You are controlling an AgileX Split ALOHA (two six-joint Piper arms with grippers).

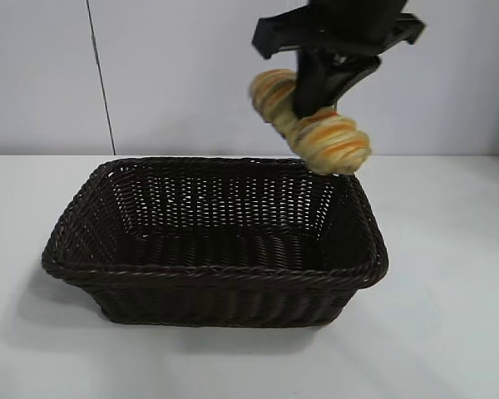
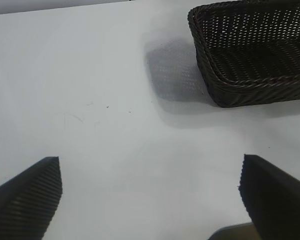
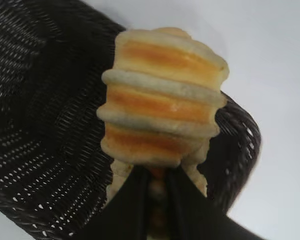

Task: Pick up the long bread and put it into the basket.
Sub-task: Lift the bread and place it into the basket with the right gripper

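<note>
My right gripper point(image 1: 312, 106) is shut on the long bread point(image 1: 328, 140), a pale-golden ridged loaf with orange-brown stripes. It holds the loaf in the air, tilted, above the far right corner of the basket point(image 1: 191, 274). The basket is large, dark brown woven wicker and has nothing inside. In the right wrist view the bread point(image 3: 162, 100) hangs past my right gripper point(image 3: 156, 182), with the basket point(image 3: 45, 125) below it. My left gripper point(image 2: 150, 195) is open over bare table, away from the basket point(image 2: 230, 85).
The white table point(image 1: 449, 316) surrounds the basket. A pale wall stands behind it.
</note>
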